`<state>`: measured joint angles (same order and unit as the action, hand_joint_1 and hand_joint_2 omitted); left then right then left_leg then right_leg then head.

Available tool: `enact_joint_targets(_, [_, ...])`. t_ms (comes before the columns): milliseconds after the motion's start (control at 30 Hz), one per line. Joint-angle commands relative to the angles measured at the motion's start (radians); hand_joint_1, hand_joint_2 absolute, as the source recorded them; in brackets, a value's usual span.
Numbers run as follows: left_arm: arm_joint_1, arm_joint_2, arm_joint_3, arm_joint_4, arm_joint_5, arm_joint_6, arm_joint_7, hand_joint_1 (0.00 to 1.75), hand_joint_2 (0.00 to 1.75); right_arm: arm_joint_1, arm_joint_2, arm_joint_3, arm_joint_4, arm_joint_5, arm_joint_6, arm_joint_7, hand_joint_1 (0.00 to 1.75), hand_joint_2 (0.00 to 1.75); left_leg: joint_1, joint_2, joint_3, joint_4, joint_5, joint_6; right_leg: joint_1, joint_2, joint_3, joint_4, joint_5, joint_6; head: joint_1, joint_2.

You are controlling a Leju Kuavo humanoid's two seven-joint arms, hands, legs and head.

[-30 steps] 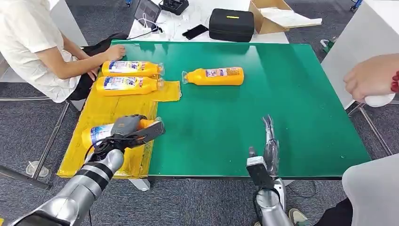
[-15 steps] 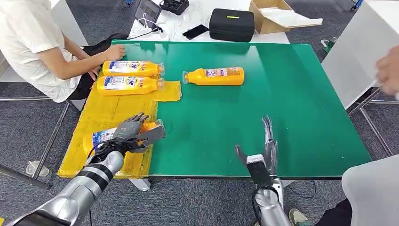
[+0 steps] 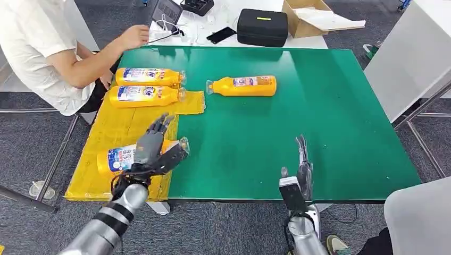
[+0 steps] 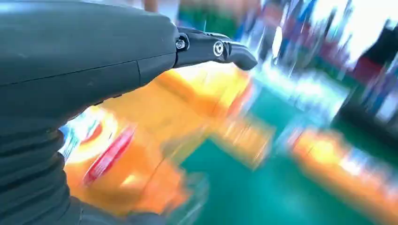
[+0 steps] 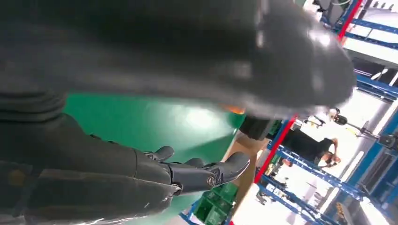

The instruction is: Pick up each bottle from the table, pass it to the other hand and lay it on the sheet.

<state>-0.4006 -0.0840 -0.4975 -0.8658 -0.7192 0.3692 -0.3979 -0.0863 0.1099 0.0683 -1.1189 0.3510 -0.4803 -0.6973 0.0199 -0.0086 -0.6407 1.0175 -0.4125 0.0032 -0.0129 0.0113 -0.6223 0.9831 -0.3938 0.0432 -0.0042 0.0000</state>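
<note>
I see my left robot hand (image 3: 150,150) spread above the bottle (image 3: 119,158) on the yellow sheet (image 3: 114,127); right robot hand (image 3: 302,169) spread, empty, near the worktop's (image 3: 319,106) front edge

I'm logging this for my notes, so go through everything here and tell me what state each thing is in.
Near bottle: lying on the yellow sheet, released.
Two far bottles: lying on the sheet.
Fourth bottle: lying on the green table.
Left robot hand: open above the near bottle.
Right robot hand: open, empty.
Cardboard box: open.
</note>
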Motion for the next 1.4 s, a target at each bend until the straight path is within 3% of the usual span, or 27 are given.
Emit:
enact_joint_targets(33, [0.066, -0.015, -0.12, -0.126, -0.098, 0.21, 0.018, 0.0, 1.75, -0.026, 0.001, 0.005, 0.06, 0.005, -0.007, -0.001, 0.0, 0.0, 0.0, 0.001, 0.003, -0.001, -0.001, 0.001, 0.0, 0.0, 0.003, -0.001, -0.001, -0.001, 0.0, 0.0])
enact_joint_targets(233, [0.09, -0.014, -0.123, -0.189, -0.065, 0.222, -0.028, 0.0, 1.75, -0.03, -0.005, 0.007, 0.066, 0.044, -0.041, -0.001, 0.0, 0.0, 0.0, 0.001, 0.002, -0.001, 0.0, 0.001, 0.0, 0.0, 0.002, 0.0, 0.0, -0.001, 0.0, 0.0])
enact_joint_targets(267, [0.126, -0.025, -0.113, -0.252, 0.046, 0.171, -0.085, 0.0, 1.75, -0.045, -0.035, 0.049, 0.114, 0.212, -0.164, 0.049, 0.0, 0.0, 0.0, 0.002, 0.004, 0.0, -0.001, 0.001, 0.001, 0.0, 0.003, 0.0, -0.001, -0.002, 0.0, 0.0])
enact_joint_targets(333, [0.172, -0.046, -0.111, -0.318, 0.131, 0.128, -0.087, 0.0, 1.75, -0.059, -0.067, 0.071, 0.146, 0.289, -0.154, 0.113, 0.0, 0.0, 0.0, 0.002, 0.005, 0.0, -0.002, 0.001, 0.001, 0.0, 0.005, 0.0, -0.002, -0.002, 0.0, 0.0])
enact_joint_targets(367, [0.217, -0.086, -0.099, -0.362, 0.301, 0.033, -0.101, 0.0, 1.75, -0.086, -0.1, 0.087, 0.19, 0.383, -0.162, 0.202, 0.0, 0.0, -0.001, 0.003, 0.008, 0.0, -0.003, 0.002, 0.0, 0.0, 0.007, -0.001, -0.003, -0.002, 0.0, 0.0])
enact_joint_targets(400, [0.234, -0.103, -0.109, -0.369, 0.316, 0.041, -0.086, 0.0, 1.75, -0.1, -0.112, 0.088, 0.206, 0.389, -0.148, 0.205, 0.0, 0.0, 0.0, 0.002, 0.003, 0.0, -0.001, 0.001, 0.0, 0.001, 0.003, -0.001, 0.0, 0.0, 0.0, 0.0])
enact_joint_targets(533, [0.248, -0.122, -0.136, -0.362, 0.344, 0.047, -0.062, 0.0, 1.75, -0.124, -0.125, 0.088, 0.233, 0.413, -0.146, 0.218, 0.0, 0.0, -0.001, 0.0, 0.006, 0.0, -0.002, 0.003, -0.001, -0.002, 0.007, -0.001, -0.002, 0.0, 0.0, 0.0])
enact_joint_targets(600, [0.225, -0.126, -0.182, -0.31, 0.523, -0.017, -0.046, 0.0, 1.75, -0.17, -0.138, 0.114, 0.289, 0.48, -0.164, 0.264, 0.0, 0.0, -0.002, 0.0, 0.004, -0.001, -0.002, 0.002, -0.001, 0.0, 0.004, -0.001, -0.001, -0.001, 0.0, 0.0])
enact_joint_targets(700, [0.206, -0.134, -0.234, -0.266, 0.645, 0.003, -0.04, 0.0, 1.75, -0.256, -0.144, 0.148, 0.395, 0.509, -0.138, 0.3, 0.0, 0.0, -0.002, 0.001, 0.001, -0.001, -0.001, 0.001, -0.001, 0.001, 0.001, -0.001, 0.0, -0.001, 0.0, 0.0])
enact_joint_targets(867, [0.216, -0.112, -0.243, -0.301, 0.734, 0.007, -0.029, 0.0, 1.75, -0.267, -0.143, 0.18, 0.43, 0.522, -0.139, 0.3, 0.0, 0.0, -0.002, 0.002, 0.006, -0.001, -0.002, 0.002, -0.001, 0.0, 0.005, -0.001, -0.001, -0.002, 0.0, 0.0])
enact_joint_targets(1167, [0.199, -0.111, -0.256, -0.296, 0.745, 0.027, -0.025, 0.0, 1.75, -0.275, -0.147, 0.228, 0.409, 0.561, -0.144, 0.325, 0.0, 0.0, -0.002, 0.001, 0.001, -0.001, 0.0, 0.002, -0.001, 0.0, 0.001, -0.001, 0.0, 0.0, 0.0, 0.0])
enact_joint_targets(1200, [0.195, -0.112, -0.258, -0.292, 0.745, 0.029, -0.025, 0.0, 1.75, -0.28, -0.147, 0.236, 0.407, 0.568, -0.141, 0.333, 0.0, 0.0, -0.002, 0.002, 0.007, 0.0, -0.002, 0.003, -0.001, 0.0, 0.006, 0.0, -0.002, -0.002, 0.0, 0.0])
enact_joint_targets(1233, [0.189, -0.113, -0.264, -0.285, 0.742, 0.029, -0.022, 0.0, 1.75, -0.288, -0.148, 0.247, 0.405, 0.577, -0.13, 0.348, 0.0, 0.0, -0.002, 0.001, 0.001, 0.0, 0.0, 0.002, -0.001, 0.0, 0.001, 0.0, 0.0, -0.001, 0.0, 0.0])
enact_joint_targets(1400, [0.176, -0.123, -0.264, -0.274, 0.777, -0.003, 0.016, 0.0, 1.75, -0.362, -0.166, 0.298, 0.477, 0.621, -0.013, 0.45, 0.0, 0.0, -0.002, 0.002, 0.002, 0.0, 0.0, 0.002, -0.001, 0.0, 0.002, 0.0, 0.0, -0.001, 0.0, 0.0])
